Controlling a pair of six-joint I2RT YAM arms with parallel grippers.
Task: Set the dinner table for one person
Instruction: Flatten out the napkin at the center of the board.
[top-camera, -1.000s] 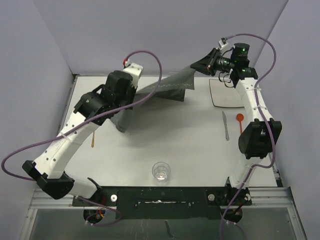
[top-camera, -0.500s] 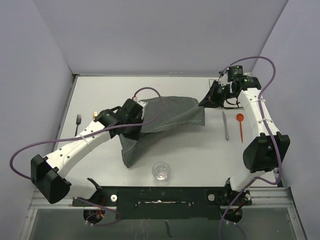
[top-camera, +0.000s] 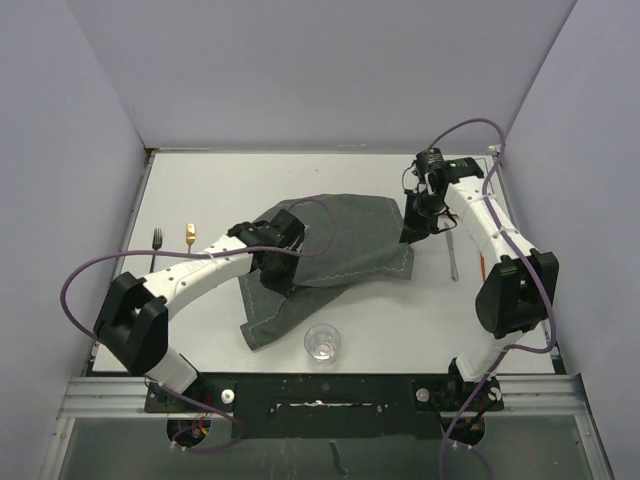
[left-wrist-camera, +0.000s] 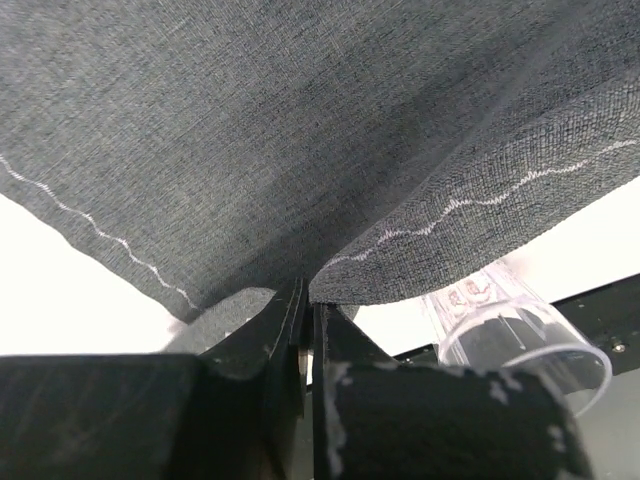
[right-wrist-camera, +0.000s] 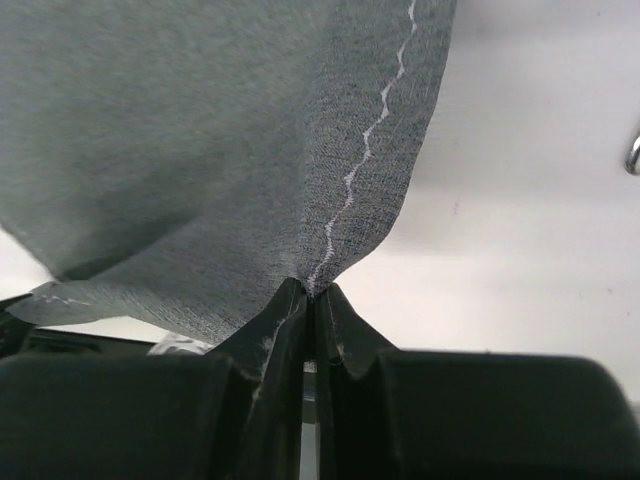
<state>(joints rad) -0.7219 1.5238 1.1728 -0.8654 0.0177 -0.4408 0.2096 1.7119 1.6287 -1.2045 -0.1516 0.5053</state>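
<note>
Table (top-camera: 205, 185) lay under both grippers; left gripper (left-wrist-camera: 306, 292) and right gripper (right-wrist-camera: 312, 290) were each clamped tight on opposite sides of the placemat (top-camera: 345, 235), which draped onto its middle

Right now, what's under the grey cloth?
White table shows around the placemat, pinched by the left gripper and right gripper. Anything beneath its middle is hidden.

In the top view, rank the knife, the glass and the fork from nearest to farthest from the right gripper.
1. Knife, just to the right of the right gripper.
2. Glass, centre, near the arm bases.
3. Fork, far left side.
</note>
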